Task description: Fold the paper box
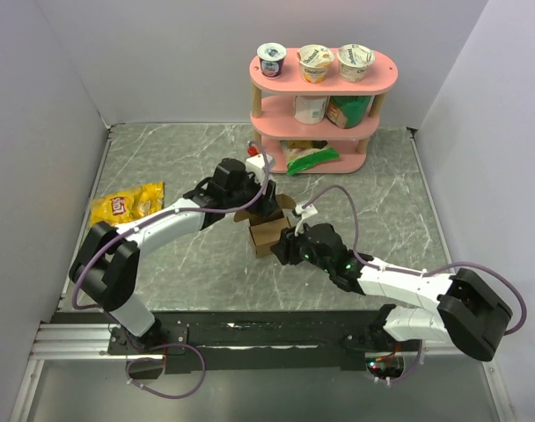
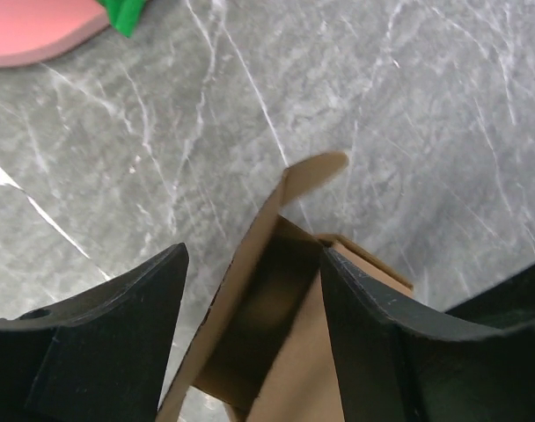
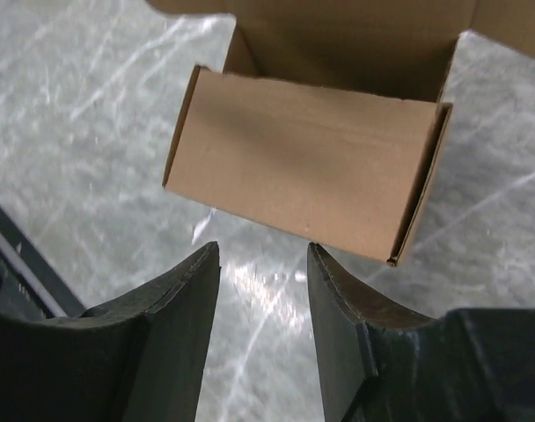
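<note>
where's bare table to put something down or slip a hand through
Bare table on the right, between the pink shelf and the right arm; also the back left corner, behind the snack bag; and the front strip between the left arm and right arm. Crowded in the middle, where both arms meet at the paper box.

The plain brown paper box [image 1: 267,234] stands partly folded at mid-frame on the grey marbled surface [image 1: 175,163], walls raised, top open, flaps sticking up.
</note>
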